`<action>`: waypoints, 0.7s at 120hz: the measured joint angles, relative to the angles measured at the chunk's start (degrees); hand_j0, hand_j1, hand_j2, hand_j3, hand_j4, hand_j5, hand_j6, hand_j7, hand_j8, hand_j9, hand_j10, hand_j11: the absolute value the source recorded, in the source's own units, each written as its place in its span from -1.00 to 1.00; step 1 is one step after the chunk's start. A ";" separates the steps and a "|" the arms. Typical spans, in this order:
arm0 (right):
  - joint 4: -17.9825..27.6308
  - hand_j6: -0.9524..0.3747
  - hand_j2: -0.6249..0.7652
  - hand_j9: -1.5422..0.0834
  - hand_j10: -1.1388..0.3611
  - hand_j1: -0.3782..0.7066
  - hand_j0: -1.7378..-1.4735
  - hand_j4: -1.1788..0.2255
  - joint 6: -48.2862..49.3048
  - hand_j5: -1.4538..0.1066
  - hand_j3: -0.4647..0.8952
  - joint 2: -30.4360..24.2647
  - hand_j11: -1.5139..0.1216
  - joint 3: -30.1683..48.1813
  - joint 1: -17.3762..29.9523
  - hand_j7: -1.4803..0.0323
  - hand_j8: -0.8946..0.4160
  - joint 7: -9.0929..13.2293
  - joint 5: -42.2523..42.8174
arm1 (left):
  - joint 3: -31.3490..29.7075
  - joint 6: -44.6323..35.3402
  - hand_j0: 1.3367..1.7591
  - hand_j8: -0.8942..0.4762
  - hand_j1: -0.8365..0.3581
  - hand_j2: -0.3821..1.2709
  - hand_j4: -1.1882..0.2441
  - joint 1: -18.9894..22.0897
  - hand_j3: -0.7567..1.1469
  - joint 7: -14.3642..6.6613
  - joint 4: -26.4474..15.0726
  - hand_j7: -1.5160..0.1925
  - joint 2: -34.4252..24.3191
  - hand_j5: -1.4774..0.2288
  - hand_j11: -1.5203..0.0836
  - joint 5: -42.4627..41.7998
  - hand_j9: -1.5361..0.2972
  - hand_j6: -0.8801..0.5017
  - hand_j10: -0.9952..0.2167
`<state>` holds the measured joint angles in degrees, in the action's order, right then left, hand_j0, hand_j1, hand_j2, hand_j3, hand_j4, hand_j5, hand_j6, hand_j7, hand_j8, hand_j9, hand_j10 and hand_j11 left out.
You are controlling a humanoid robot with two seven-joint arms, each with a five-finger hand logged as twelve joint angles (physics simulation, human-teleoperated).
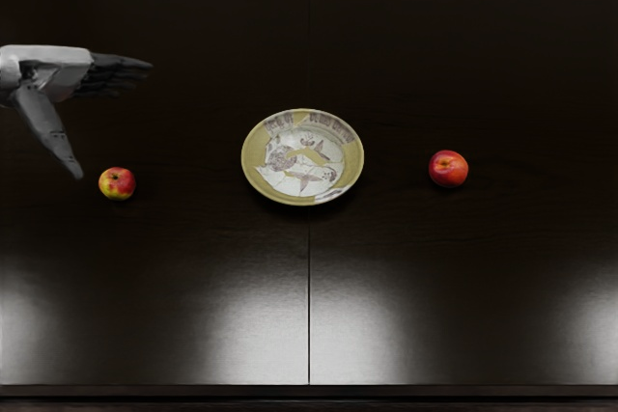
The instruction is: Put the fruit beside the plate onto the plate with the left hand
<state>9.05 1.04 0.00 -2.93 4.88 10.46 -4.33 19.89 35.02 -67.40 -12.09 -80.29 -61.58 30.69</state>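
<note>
Over the worktop (pixel 193 296), the left hand (pixel 56 79) hung near the apple (pixel 117 183), fingers (pixel 116 70) spread and empty; a nudge could roll it.

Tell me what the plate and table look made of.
Plate: likely glazed ceramic, yellow rim around a painted pale centre. Table: dark wood or laminate, semi-gloss; broad soft light patches reflect near its front, and a seam runs down the middle.

No words or numbers can be read anywhere here. The plate (pixel 251 159) sits well away from the fingers (pixel 121 69) of the left hand (pixel 72 72). It has a painted picture and tiny marks by its far rim, but they are too blurry to read.
</note>
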 joint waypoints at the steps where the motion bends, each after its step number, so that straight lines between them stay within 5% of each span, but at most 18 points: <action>1: -0.01 0.43 -0.10 0.90 0.52 -0.95 -0.40 0.68 0.00 0.86 -0.32 0.00 0.85 0.00 0.00 0.96 0.36 0.00 0.00 | 0.01 0.00 0.52 0.27 0.95 -0.53 0.63 0.00 -0.20 0.00 -0.08 0.75 -0.01 0.70 0.87 0.03 0.65 0.24 0.61; 15: 0.00 0.43 -0.10 0.90 0.52 -0.95 -0.40 0.68 0.01 0.86 -0.32 0.00 0.85 0.02 -0.07 0.96 0.36 0.00 0.01 | 0.07 0.00 0.52 0.27 0.95 -0.53 0.63 -0.14 -0.20 -0.67 -0.82 0.75 -0.18 0.70 0.87 0.28 0.65 0.24 0.60; 30: 0.00 0.43 -0.10 0.90 0.52 -0.95 -0.40 0.68 0.02 0.86 -0.32 0.00 0.85 0.03 -0.41 0.96 0.36 0.00 0.02 | 1.45 0.01 0.52 0.27 0.95 -0.53 0.63 -1.65 -0.20 -14.05 -1.67 0.75 0.96 0.70 0.87 0.12 0.65 0.24 0.60; 42: 0.00 0.43 -0.10 0.90 0.52 -0.95 -0.40 0.68 0.02 0.86 -0.32 0.00 0.85 0.03 -0.56 0.96 0.36 0.00 0.02 | 2.16 0.01 0.52 0.27 0.95 -0.53 0.63 -1.85 -0.20 -19.52 -4.83 0.75 5.08 0.70 0.86 5.87 0.65 0.24 0.60; 60: -0.04 0.43 -0.10 0.90 0.52 -0.95 -0.40 0.68 0.00 0.86 -0.32 0.00 0.85 0.03 -0.64 0.96 0.36 0.00 0.02 | 2.28 0.00 0.52 0.27 0.95 -0.53 0.62 -1.12 -0.20 -22.11 -7.49 0.74 8.64 0.70 0.86 18.80 0.65 0.24 0.60; 72: -0.05 0.43 -0.10 0.90 0.52 -0.95 -0.40 0.68 0.00 0.86 -0.32 0.00 0.85 0.03 -0.65 0.96 0.36 0.00 0.02 | 1.33 -3.01 0.52 0.27 0.95 -0.53 0.62 5.26 -0.20 -22.61 -8.31 0.74 14.35 0.70 0.86 30.89 0.65 0.24 0.60; 84: -0.07 0.43 -0.10 0.90 0.52 -0.95 -0.40 0.68 0.01 0.86 -0.32 0.00 0.85 0.04 -0.66 0.96 0.36 0.00 0.02 | 0.81 -8.92 0.52 0.26 0.94 -0.53 0.62 7.13 -0.20 -22.80 -8.75 0.74 14.81 0.70 0.86 39.09 0.64 0.23 0.60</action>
<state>8.99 1.04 0.00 -2.90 4.22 10.46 -4.31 20.71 26.09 -60.26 -34.88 -89.04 -46.78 69.78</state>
